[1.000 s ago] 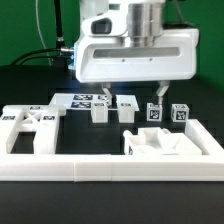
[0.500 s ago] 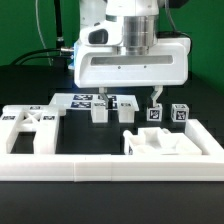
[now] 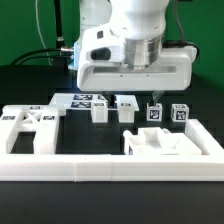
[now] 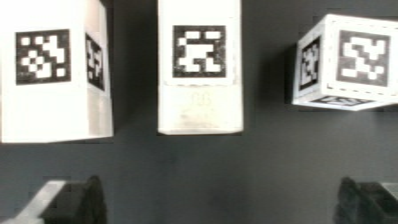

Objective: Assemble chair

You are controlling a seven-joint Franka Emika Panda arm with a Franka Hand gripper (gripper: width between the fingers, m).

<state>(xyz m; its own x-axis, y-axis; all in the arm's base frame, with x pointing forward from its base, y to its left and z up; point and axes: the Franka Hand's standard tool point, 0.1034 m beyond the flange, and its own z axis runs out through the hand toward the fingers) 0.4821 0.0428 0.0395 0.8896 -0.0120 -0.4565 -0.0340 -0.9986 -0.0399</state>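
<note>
**A:** What lies on the table, from the exterior view's left?

**B:** The chair is still in loose white parts on a black table. Farthest left lies the X-braced panel, flat, with a small tag on its corner. A long white border rail runs across the front, and the panel rests just behind it.

**A:** And in the middle?

**B:** The marker board lies flat farther back, showing black-and-white tags. Just in front of it are two square legs: the first leg and, close beside it but apart, the second leg.

**A:** What is to the right?

**B:** Two tagged blocks stand side by side, not touching. Nearer the front, behind the rail, sits an angular seat piece.

**A:** Where is the pincer?

**B:** The pincer hangs from the big white arm above the legs and the nearer block, touching none of them. In the wrist view its fingertips stand wide apart, with only bare table between them. It holds nothing. Beyond the fingertips, three tagged white pieces lie in a row, each apart from the next.
</note>
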